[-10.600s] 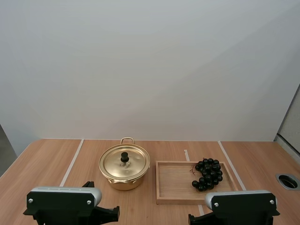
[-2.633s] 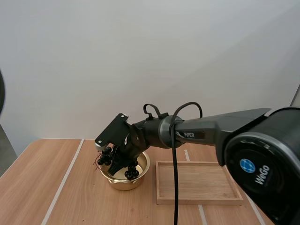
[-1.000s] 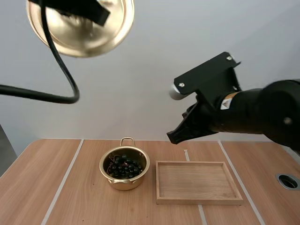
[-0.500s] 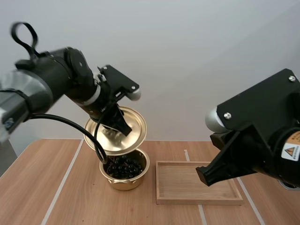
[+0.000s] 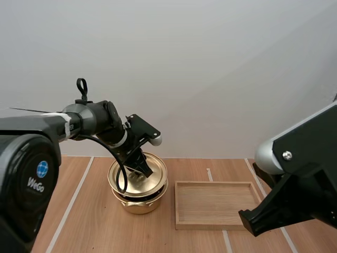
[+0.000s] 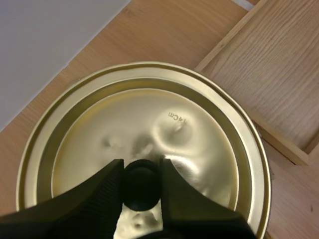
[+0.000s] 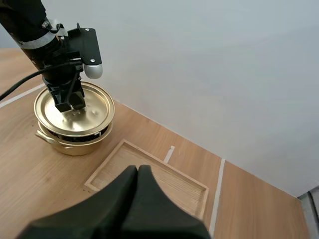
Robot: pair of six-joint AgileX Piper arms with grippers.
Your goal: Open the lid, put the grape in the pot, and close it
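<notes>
The round golden metal lid (image 5: 138,178) (image 6: 199,149) (image 7: 94,107) with its black knob (image 6: 141,184) is hanging almost level, close over the mouth of the golden metal pot (image 5: 138,203) (image 7: 70,144). It is slightly tilted, and a dark gap is showing under its rim in the right wrist view. Whether the lid is touching the pot's rim cannot be told. A small stamped size mark is showing on its dented, shiny top.

My left gripper (image 5: 140,171) (image 6: 141,168) (image 7: 71,105) is pinching the knob between its two black fingers (image 6: 107,186), which are standing narrow on either side of it.

Half a second ago the lid was hanging higher and steeply tilted, with the dark grapes showing inside the pot. Now it is lying lower and flatter, and it is hiding the pot's inside. The bunch that lay in the tray at the start is no longer there.

The shallow rectangular wooden tray (image 5: 221,203) (image 6: 279,74) (image 7: 182,186) is sitting just beside the pot on the light wooden table (image 5: 79,221), showing its bare floor.

My right gripper (image 7: 137,172) is hovering over the tray's near side, its fingers pressed together into one dark wedge, gripping nothing.
</notes>
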